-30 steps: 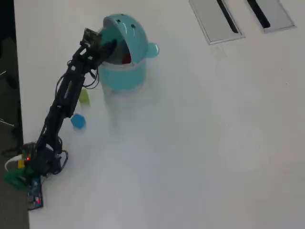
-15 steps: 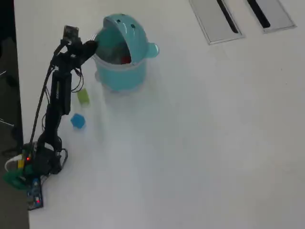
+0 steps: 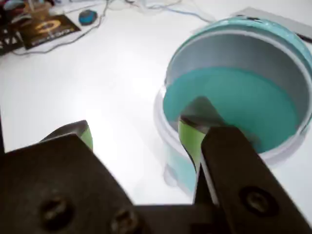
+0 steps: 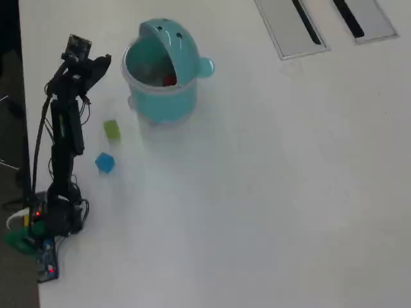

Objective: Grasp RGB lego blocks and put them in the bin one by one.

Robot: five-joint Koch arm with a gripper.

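In the overhead view the teal bin stands at the upper left with its domed hood tipped back. A red block lies inside it. The yellow-green block and the blue block rest on the white table below and left of the bin. My gripper hovers left of the bin, outside its rim, and points toward it. In the wrist view the gripper is open with only bare table between its green-padded fingers. The bin fills the right side there; the red block is hidden.
Two grey recessed panels sit at the table's top right. The arm's base and its electronics stand at the table's left edge. In the wrist view, cables and a dark box lie far off at the top left.
The gripper has drawn back leftward out of the bin's opening and now stands clear of the rim. The red block stays in the bin; the other two blocks have not moved.
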